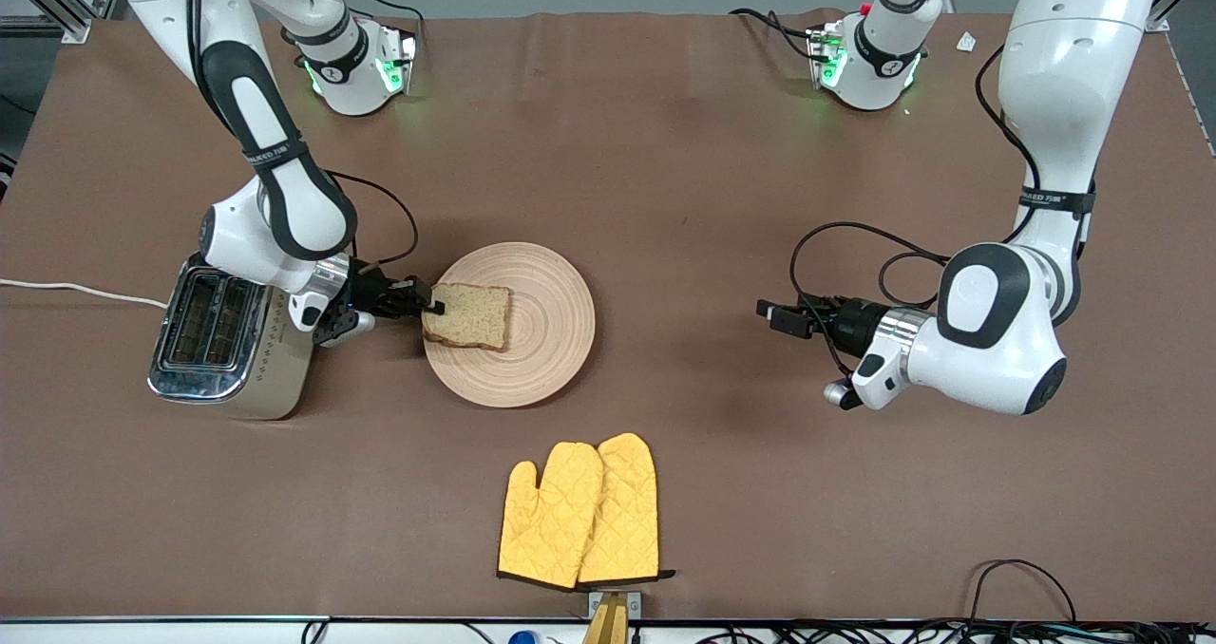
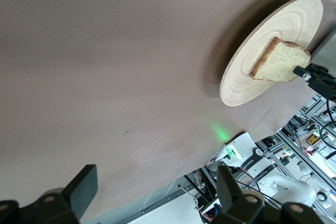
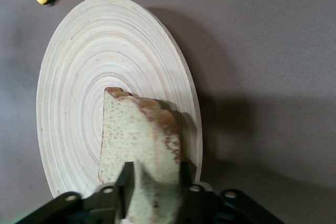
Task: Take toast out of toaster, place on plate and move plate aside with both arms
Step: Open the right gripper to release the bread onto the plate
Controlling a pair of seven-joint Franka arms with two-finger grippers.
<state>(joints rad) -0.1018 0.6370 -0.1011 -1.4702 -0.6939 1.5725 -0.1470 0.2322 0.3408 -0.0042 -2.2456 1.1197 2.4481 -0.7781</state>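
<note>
The toast (image 1: 470, 316) lies over the plate (image 1: 551, 312) on the part toward the right arm's end of the table. My right gripper (image 1: 432, 302) is opening at the toast's edge. In the right wrist view the toast (image 3: 139, 135) sits between my right gripper's (image 3: 155, 184) fingers, over the plate (image 3: 94, 66). In the left wrist view the toast (image 2: 278, 61) tilts, its free end on the plate (image 2: 247, 77). My left gripper (image 1: 774, 319) is open and empty, high over bare table toward the left arm's end, and it also shows in the left wrist view (image 2: 156, 192).
A silver two-slot toaster (image 1: 223, 340) stands beside the plate toward the right arm's end, under the right arm. A pair of yellow oven mitts (image 1: 579, 520) lies nearer the front camera than the plate. A white cable (image 1: 76, 291) runs from the toaster.
</note>
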